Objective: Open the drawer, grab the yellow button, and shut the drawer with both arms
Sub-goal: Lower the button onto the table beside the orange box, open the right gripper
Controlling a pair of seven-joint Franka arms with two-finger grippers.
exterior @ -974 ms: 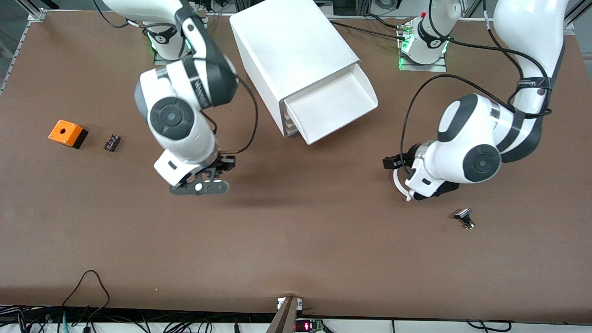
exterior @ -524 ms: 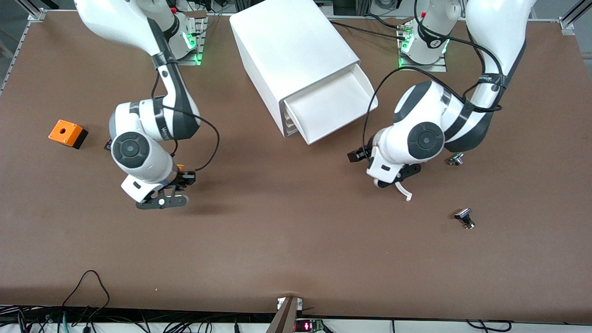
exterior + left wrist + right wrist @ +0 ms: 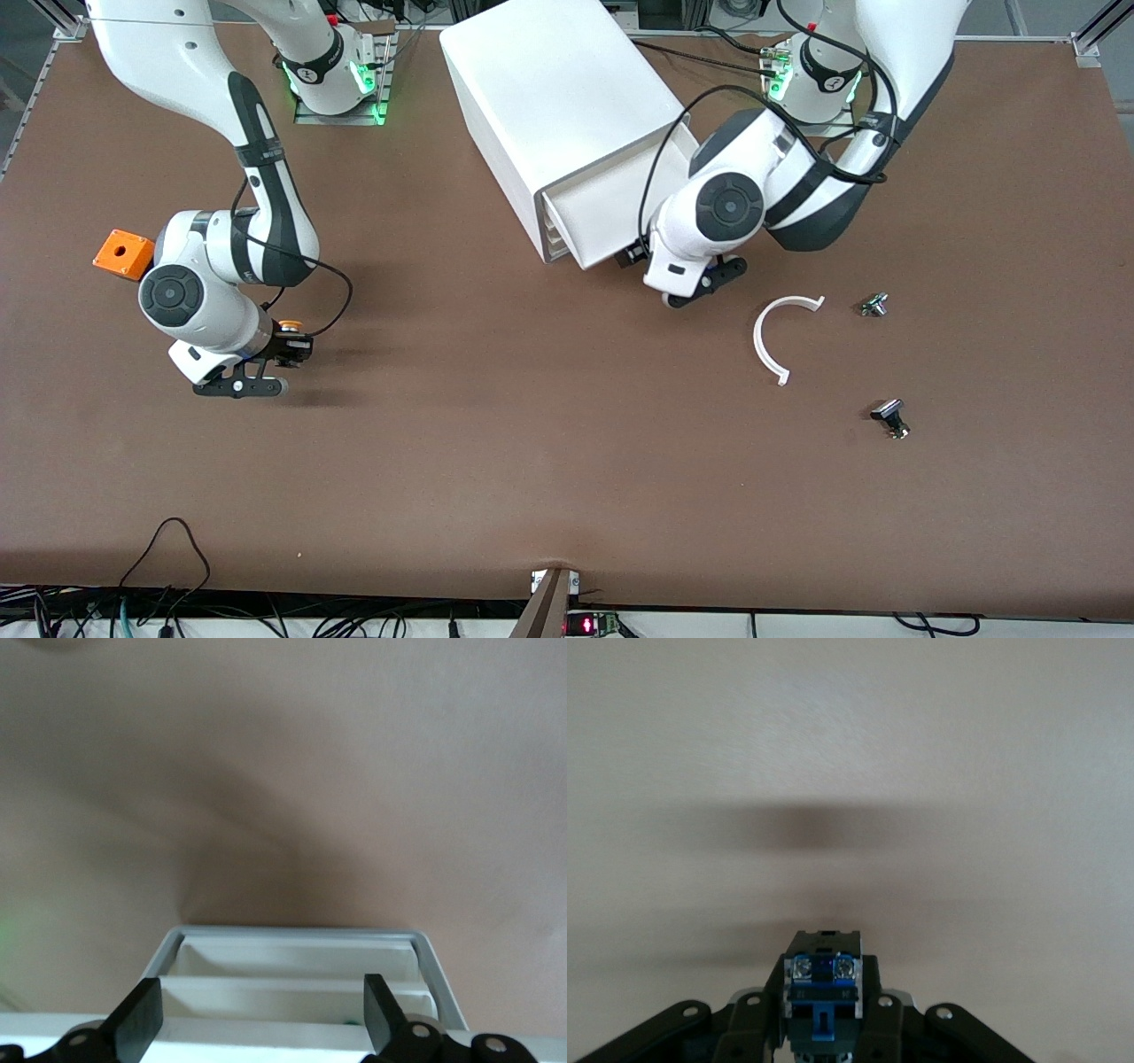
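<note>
Right gripper [image 3: 266, 359] clamps the button [image 3: 822, 992] above bare table near the orange box [image 3: 124, 254], at the right arm's end. Left gripper [image 3: 257, 1020], fingers spread wide and empty, sits at the front of the pulled-out drawer [image 3: 598, 217] of the cabinet [image 3: 554, 97].

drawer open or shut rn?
Open. The drawer sticks out of the cabinet, with the open left gripper at its front.
</note>
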